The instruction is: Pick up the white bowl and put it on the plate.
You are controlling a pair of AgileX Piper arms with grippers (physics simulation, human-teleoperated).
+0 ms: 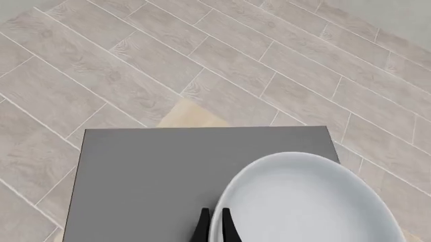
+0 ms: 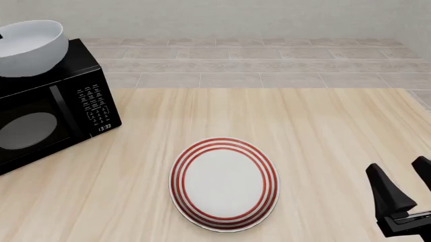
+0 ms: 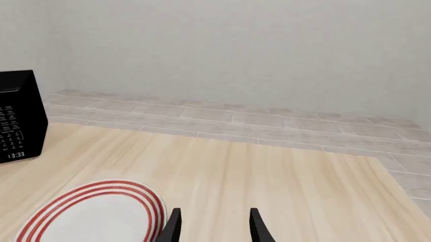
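Note:
The white bowl (image 2: 30,46) is at the far left, over the top of the black microwave (image 2: 54,116), slightly tilted; whether it touches that top I cannot tell. In the left wrist view my left gripper (image 1: 215,228) is shut on the rim of the white bowl (image 1: 303,201), one finger inside and one outside. The plate (image 2: 224,184), white with red rings, lies flat on the wooden table near the front middle. My right gripper (image 2: 404,186) stands open at the front right, apart from the plate (image 3: 94,212) and holding nothing.
The microwave stands at the table's left side, its grey top (image 1: 168,176) under the bowl and its keypad (image 3: 13,131) facing the plate. Bare wooden table (image 2: 323,131) stretches behind and right of the plate. A tiled floor (image 2: 269,65) lies past the far edge.

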